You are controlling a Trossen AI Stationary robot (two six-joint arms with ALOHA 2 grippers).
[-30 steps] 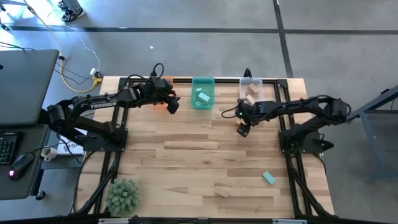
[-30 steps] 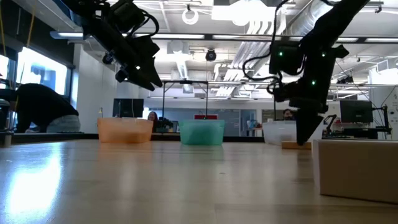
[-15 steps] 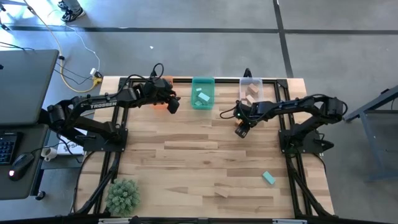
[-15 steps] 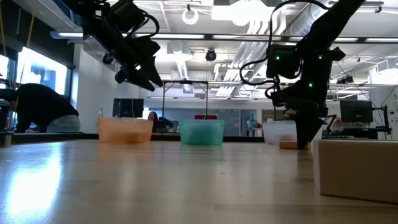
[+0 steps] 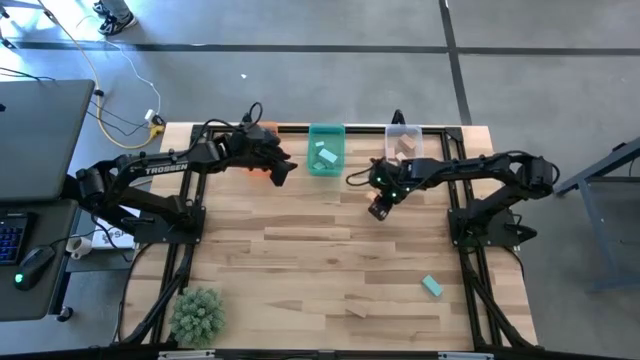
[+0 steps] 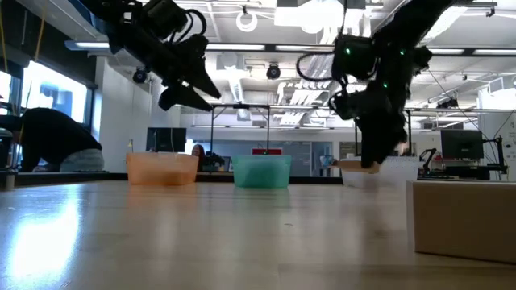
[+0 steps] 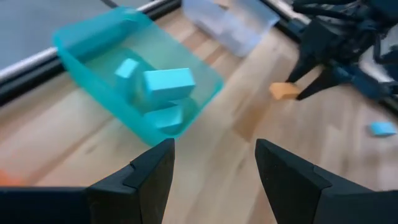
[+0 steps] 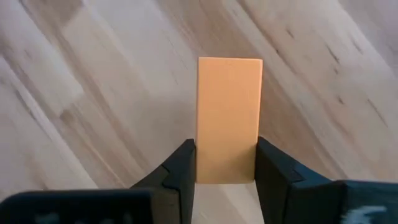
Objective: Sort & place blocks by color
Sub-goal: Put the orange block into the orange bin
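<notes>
Right wrist view: right gripper (image 8: 225, 177) clamps orange block (image 8: 229, 118) above table (image 8: 93, 93).

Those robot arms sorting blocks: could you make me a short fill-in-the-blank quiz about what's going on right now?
1. The right gripper is shut on an ____ block.
2. The teal bin holds blocks coloured ____.
3. The left gripper hovers open and holds ____.
4. The held block is lifted off the wooden ____.

Missing words: orange; teal; nothing; table
</notes>
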